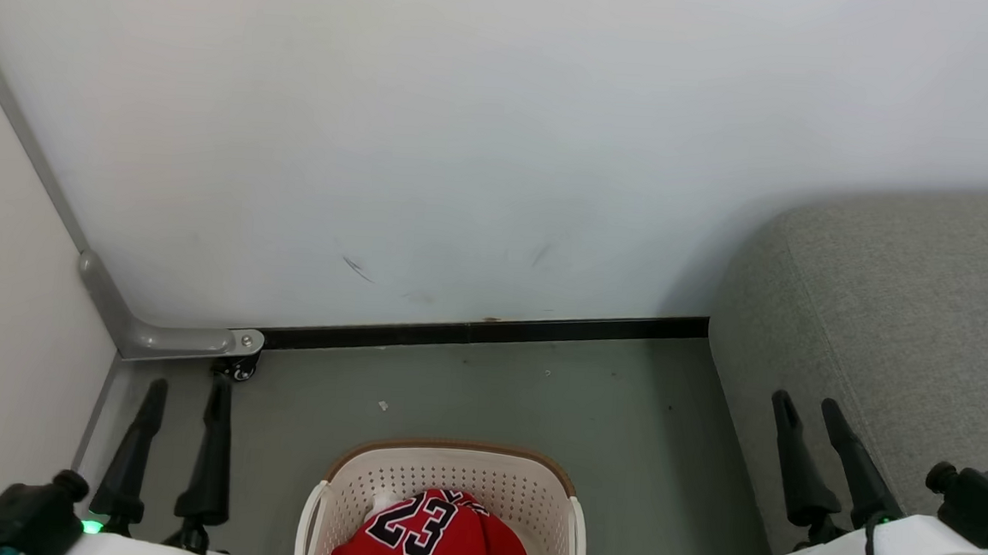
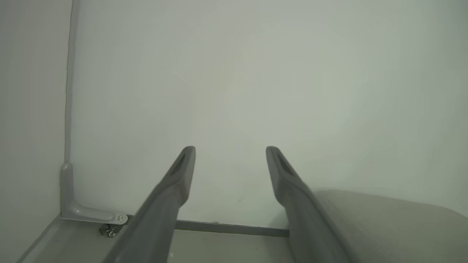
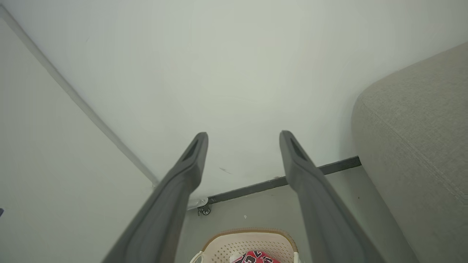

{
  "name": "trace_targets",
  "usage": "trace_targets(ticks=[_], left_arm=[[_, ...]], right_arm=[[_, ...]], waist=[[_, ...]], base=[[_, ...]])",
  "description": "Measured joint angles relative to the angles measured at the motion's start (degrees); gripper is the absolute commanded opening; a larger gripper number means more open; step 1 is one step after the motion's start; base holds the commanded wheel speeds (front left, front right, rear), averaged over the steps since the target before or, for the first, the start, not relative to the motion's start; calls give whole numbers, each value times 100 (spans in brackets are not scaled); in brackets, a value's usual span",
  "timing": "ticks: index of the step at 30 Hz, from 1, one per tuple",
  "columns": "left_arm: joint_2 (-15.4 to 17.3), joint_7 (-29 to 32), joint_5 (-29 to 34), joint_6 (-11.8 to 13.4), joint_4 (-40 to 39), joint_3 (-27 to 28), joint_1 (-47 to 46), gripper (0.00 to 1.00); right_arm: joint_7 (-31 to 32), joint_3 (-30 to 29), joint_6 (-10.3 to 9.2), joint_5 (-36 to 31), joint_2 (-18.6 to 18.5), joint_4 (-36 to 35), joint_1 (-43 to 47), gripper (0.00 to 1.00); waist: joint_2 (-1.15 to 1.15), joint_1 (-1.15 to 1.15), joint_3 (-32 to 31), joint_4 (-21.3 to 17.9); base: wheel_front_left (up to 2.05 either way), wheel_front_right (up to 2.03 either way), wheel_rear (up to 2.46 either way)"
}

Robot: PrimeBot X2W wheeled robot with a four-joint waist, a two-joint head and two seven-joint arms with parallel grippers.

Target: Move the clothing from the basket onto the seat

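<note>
A cream perforated basket (image 1: 448, 468) with a brown rim stands on the floor at the bottom centre of the head view. Red clothing (image 1: 443, 545) lies inside it, a jersey with a black 23 on top. The basket's far rim (image 3: 252, 233) and a bit of the red clothing (image 3: 257, 257) also appear low in the right wrist view. The grey seat (image 1: 911, 337) rises at the right. My left gripper (image 1: 187, 383) hovers open left of the basket, with nothing between its fingers. My right gripper (image 1: 808, 402) is open and empty over the seat's front edge.
A white wall (image 1: 468, 139) stands behind the basket, with a black skirting strip (image 1: 491, 332) along its foot. A pale side panel on a grey bracket with a small caster (image 1: 240, 368) closes off the left. Grey floor (image 1: 639, 424) lies between basket and seat.
</note>
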Motion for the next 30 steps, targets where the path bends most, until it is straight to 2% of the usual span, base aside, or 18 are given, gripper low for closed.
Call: trace_targets(ticks=[13,21,23,26,30], left_arm=[[40,-292,1629,453,127,-570,262,100],[51,-436,2235,680,397,-884,375,100],[51,-453,2221,744,489,-946,415,100],[56,-453,1806,948,649,-922,428,100],[65,-453,1897,954,719,-945,427,100]], right_arm=[[-250,108,0,-1658,-4,332,142,100],[-374,105,0,-2138,-5,406,141,100],[-411,118,0,-2187,-5,413,137,100],[-411,125,0,-2186,-5,490,133,100],[-411,111,0,-2186,-5,627,133,100]], waist=[[0,-2,-48,-51],[0,-3,-88,-68],[0,-2,-94,-69],[0,-2,-98,-68],[0,-3,-103,-67]], base=[[0,0,0],[0,0,0],[0,0,0],[0,0,0],[0,0,0]])
